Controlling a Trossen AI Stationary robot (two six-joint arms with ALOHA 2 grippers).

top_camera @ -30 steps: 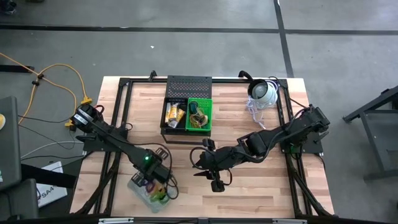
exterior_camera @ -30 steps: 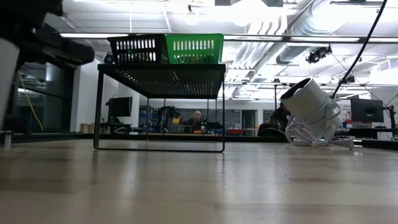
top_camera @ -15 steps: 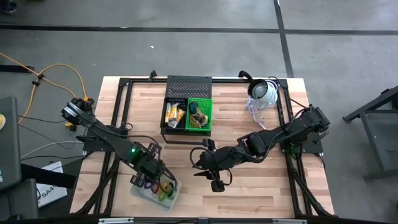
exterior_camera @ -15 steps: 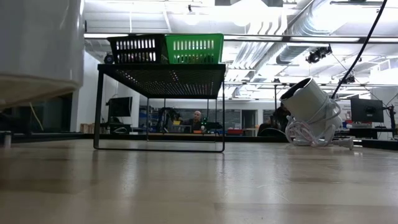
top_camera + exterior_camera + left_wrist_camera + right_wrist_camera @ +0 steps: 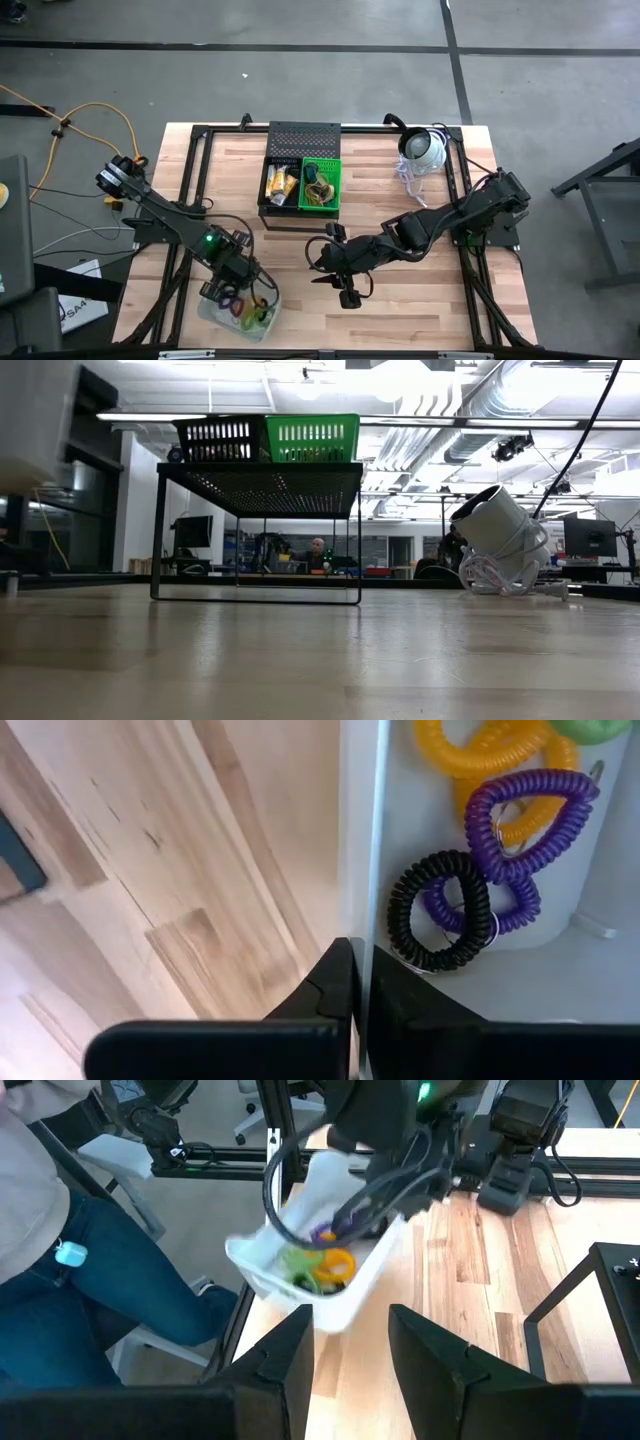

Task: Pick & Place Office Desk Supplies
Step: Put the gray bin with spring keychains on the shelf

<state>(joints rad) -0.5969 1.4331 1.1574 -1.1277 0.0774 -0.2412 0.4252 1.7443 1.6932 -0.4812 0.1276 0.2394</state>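
A clear white plastic bin point(image 5: 243, 314) hangs over the table's near left corner with my left gripper point(image 5: 224, 284) shut on it. Inside lie office desk supplies: purple point(image 5: 522, 818), black point(image 5: 440, 910) and yellow point(image 5: 470, 750) coiled loops. The low view shows the bin's underside point(image 5: 35, 430) well above the tabletop. The right wrist view shows the bin point(image 5: 322, 1285) tilted in the air. My right gripper point(image 5: 345, 287) hovers open near the table's middle front, with nothing between its fingers. My left gripper pinches the bin's thin side wall point(image 5: 361, 850) at the rim, one finger inside the bin and one outside. The fingers come from above, pointing down. The bin hangs below them, lifted clear of the table and somewhat tilted.
A black wire rack point(image 5: 303, 140) at the far middle carries a black basket point(image 5: 281, 182) with yellow packets and a green basket point(image 5: 321, 186). A white dome device point(image 5: 422, 148) with a cable lies far right. A person's leg point(image 5: 90, 1290) stands beyond the table's near side.
My left gripper has risen and rolled about its pointing line, still shut on the bin's wall. The bin has come up well clear of the table and turned about below the fingers.
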